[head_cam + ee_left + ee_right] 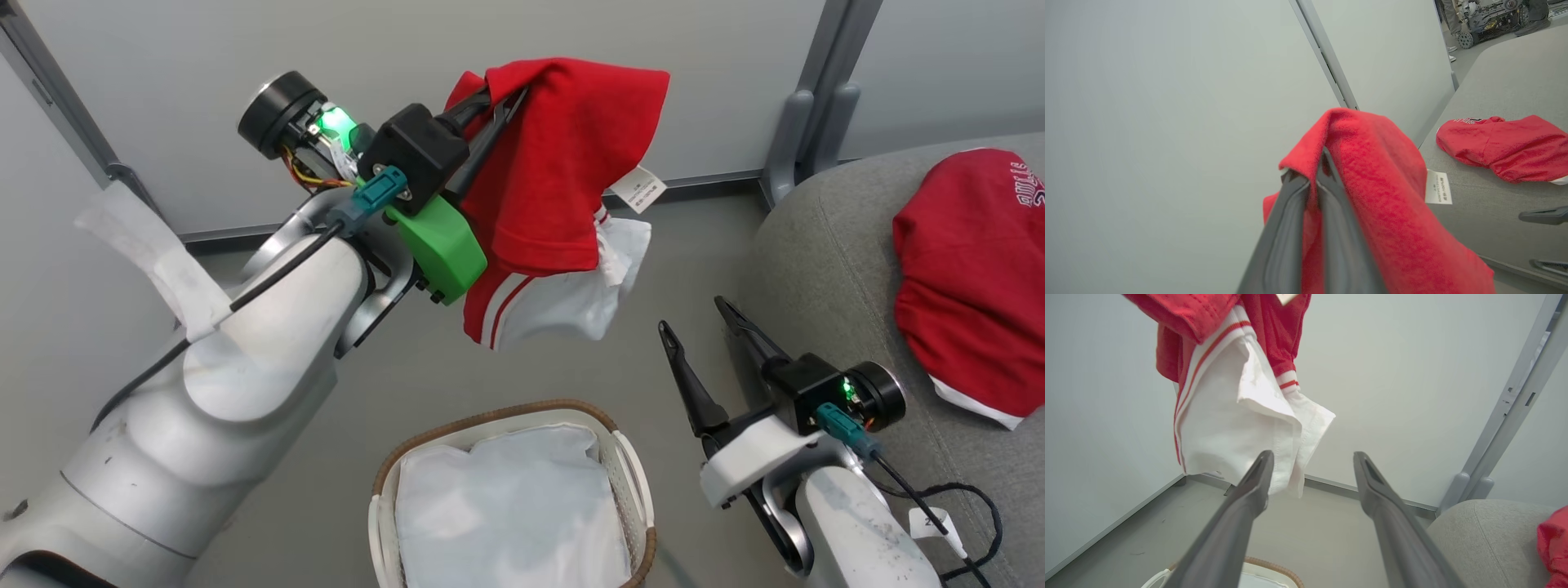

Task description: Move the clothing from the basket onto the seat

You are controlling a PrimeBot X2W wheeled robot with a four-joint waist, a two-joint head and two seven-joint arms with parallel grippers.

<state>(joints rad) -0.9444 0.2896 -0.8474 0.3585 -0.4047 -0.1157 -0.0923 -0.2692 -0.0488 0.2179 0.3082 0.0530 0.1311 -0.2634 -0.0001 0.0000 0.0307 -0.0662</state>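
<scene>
Pinched by a fold in the closed left pincer point(508, 100), raised beyond the basket point(490, 412) and short of the seat point(824, 245), the red garment point(563, 163) hung limp and light, probably safest gripped deep through bunched cloth; the right pincer point(694, 317) stood open, empty.

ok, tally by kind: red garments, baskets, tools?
Red garments: 2, the held garment in the left tool and the second garment on the seat
Baskets: 1, the basket
Tools: 2, left tool and right tool
Total: 5
</scene>
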